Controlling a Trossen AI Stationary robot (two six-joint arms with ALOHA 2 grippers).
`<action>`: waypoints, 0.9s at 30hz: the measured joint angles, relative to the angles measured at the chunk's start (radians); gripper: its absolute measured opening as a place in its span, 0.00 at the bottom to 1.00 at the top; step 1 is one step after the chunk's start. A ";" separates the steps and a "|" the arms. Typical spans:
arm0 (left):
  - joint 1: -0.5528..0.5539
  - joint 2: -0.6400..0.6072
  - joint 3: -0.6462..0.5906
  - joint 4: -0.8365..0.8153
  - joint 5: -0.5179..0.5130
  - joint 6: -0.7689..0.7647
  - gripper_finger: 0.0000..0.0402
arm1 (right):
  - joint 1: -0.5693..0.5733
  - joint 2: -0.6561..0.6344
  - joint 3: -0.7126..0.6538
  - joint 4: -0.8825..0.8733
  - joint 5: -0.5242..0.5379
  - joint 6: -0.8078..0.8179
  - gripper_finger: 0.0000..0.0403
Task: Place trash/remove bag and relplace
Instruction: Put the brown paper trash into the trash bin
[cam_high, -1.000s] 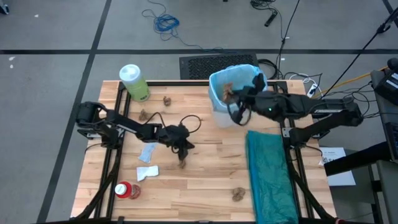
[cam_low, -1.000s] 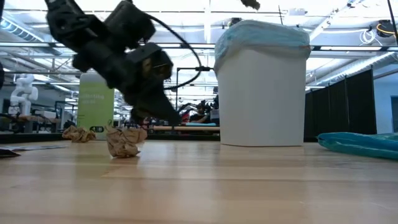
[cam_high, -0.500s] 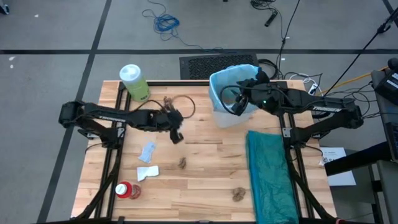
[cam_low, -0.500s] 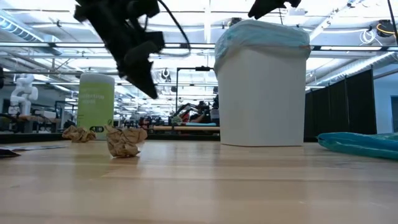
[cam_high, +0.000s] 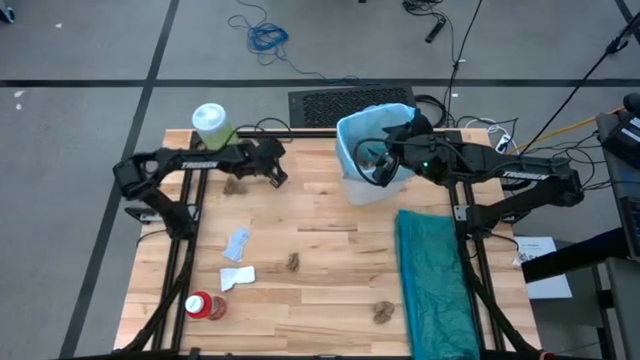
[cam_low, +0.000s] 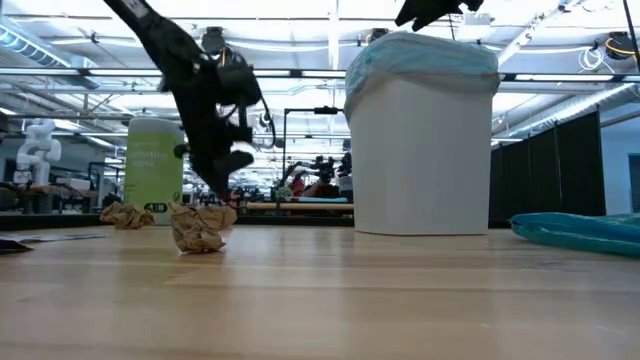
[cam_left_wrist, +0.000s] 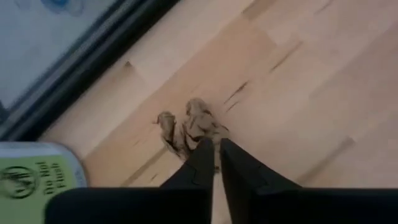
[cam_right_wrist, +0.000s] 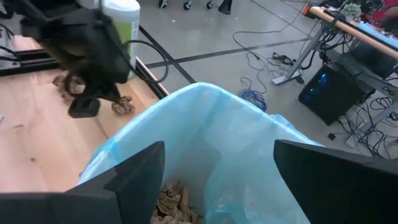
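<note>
Over the far worktop edge (cam_high: 300, 215), the left end effector (cam_left_wrist: 213, 155) has swung from mid-table, fingers together and empty, above a paper wad (cam_left_wrist: 189, 124). Right end effector (cam_high: 378, 158), wide apart, stays above the bag (cam_right_wrist: 230, 124) after dropping trash.

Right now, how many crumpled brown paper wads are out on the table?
4. One wad beside the green bottle, another at the left tool tip, a mid-table wad and a front-edge wad. More sit inside the bag, uncountable.
</note>
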 joint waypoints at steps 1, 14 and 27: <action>0.020 0.012 0.000 0.008 0.014 0.000 0.11 | 0.000 0.000 0.000 0.000 0.000 -0.004 0.73; 0.126 0.138 0.002 0.096 0.126 0.032 0.40 | 0.001 0.000 0.000 0.003 0.000 -0.010 0.73; 0.071 0.066 0.045 0.107 0.128 0.133 0.02 | 0.124 -0.013 0.170 -0.083 0.001 -0.029 0.49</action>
